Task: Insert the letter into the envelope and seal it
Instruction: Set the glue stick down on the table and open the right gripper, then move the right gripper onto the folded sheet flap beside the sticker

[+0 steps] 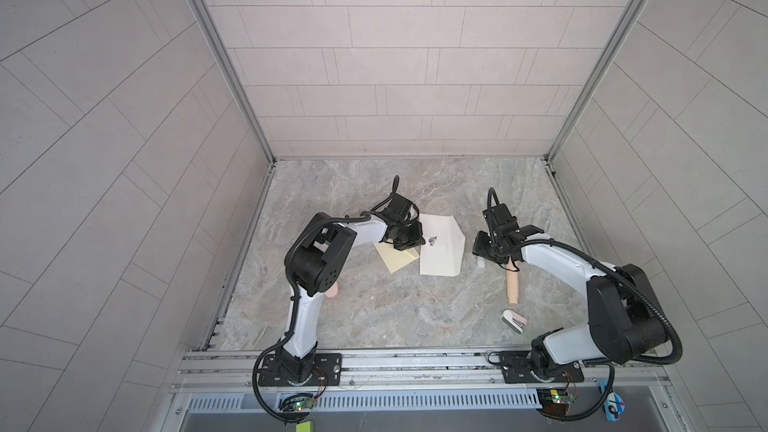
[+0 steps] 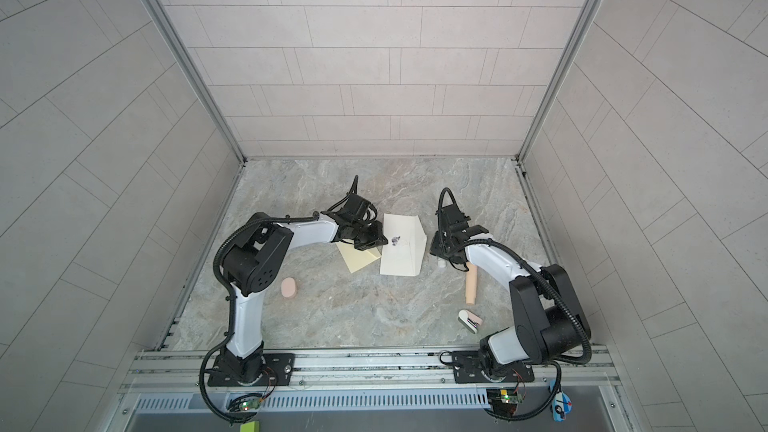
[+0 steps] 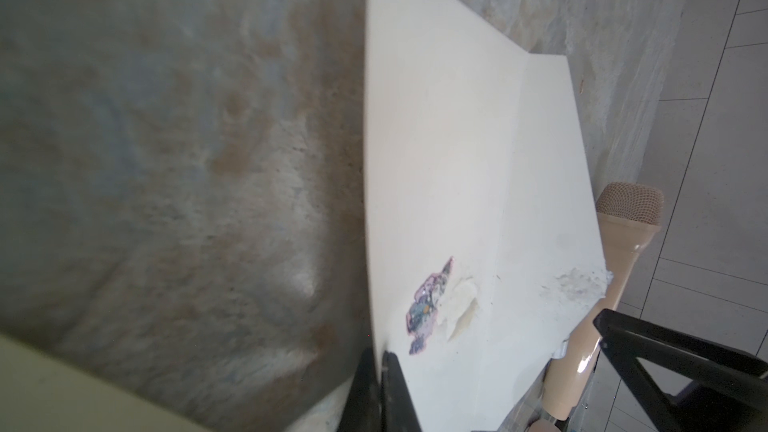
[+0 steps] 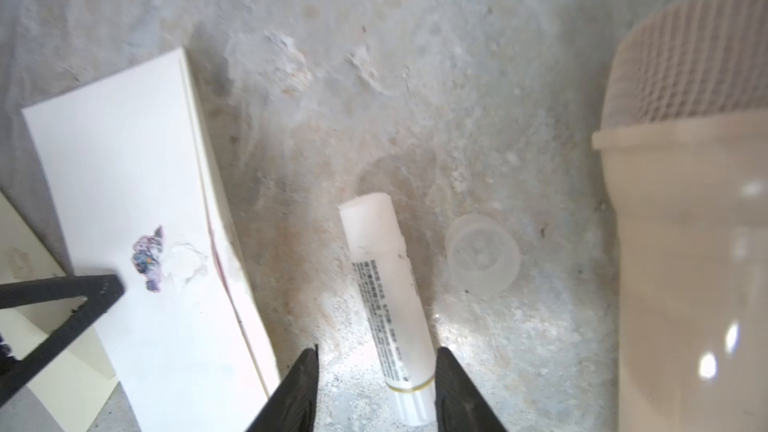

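Note:
The cream envelope (image 1: 440, 255) (image 2: 401, 257) lies flat mid-table, its pointed flap (image 1: 457, 238) turned out to the right. A small dark mark (image 3: 428, 305) (image 4: 147, 257) sits near its middle beside a torn patch. My left gripper (image 3: 380, 357) (image 1: 409, 243) is shut on the envelope's left edge. My right gripper (image 4: 379, 349) (image 1: 482, 251) stands open just right of the flap. A white glue stick (image 4: 386, 284) (image 1: 480, 263) lies on the table between its fingers, with its clear cap (image 4: 482, 259) off beside it. The letter is hidden.
A pale yellow paper (image 1: 397, 261) (image 2: 359, 261) lies under the left gripper. A beige microphone-like tube (image 1: 513, 286) (image 4: 685, 222) lies near the right gripper. A pink oval (image 2: 289, 288) sits at the left. A white and pink object (image 1: 514, 321) lies at the front right.

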